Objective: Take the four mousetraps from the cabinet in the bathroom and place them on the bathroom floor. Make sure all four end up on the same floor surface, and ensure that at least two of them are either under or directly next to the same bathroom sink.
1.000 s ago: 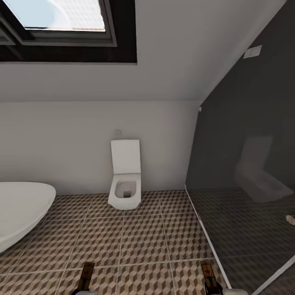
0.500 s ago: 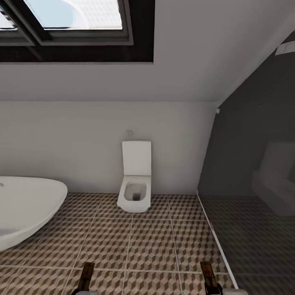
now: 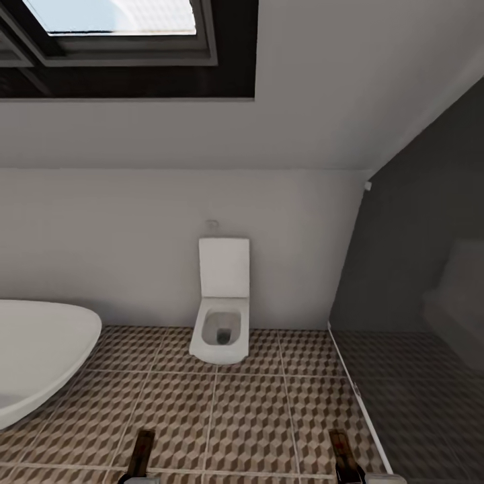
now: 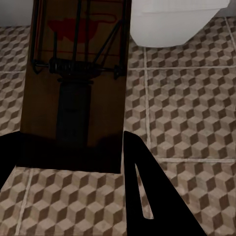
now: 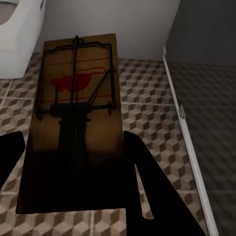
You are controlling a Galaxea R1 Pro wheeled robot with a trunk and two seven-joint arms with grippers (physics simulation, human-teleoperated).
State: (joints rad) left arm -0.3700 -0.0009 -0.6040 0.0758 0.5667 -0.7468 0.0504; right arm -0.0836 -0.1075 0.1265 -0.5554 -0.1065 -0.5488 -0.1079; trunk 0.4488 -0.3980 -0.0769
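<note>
A brown wooden mousetrap [image 4: 73, 88] with a wire spring and a red mouse print is held flat in my left gripper [image 4: 69, 157], which is shut on its near end. My right gripper [image 5: 73, 162] is shut on a second mousetrap [image 5: 73, 123] the same way. Both traps poke up at the lower edge of the head view, the left mousetrap [image 3: 142, 452] and the right mousetrap [image 3: 340, 454], above the cube-patterned bathroom floor [image 3: 249, 417]. The bathroom sink and the cabinet are out of view.
A white wall-hung toilet [image 3: 220, 316] with its lid up stands ahead against the white wall. A white oval bathtub [image 3: 33, 356] curves in at the left. A dark glass shower partition [image 3: 417, 302] closes the right side. A skylight [image 3: 114, 27] sits in the sloped ceiling.
The whole head picture has shifted: the camera turned left, so the toilet sits further right and less glass shows. Both traps stay held in the same place.
</note>
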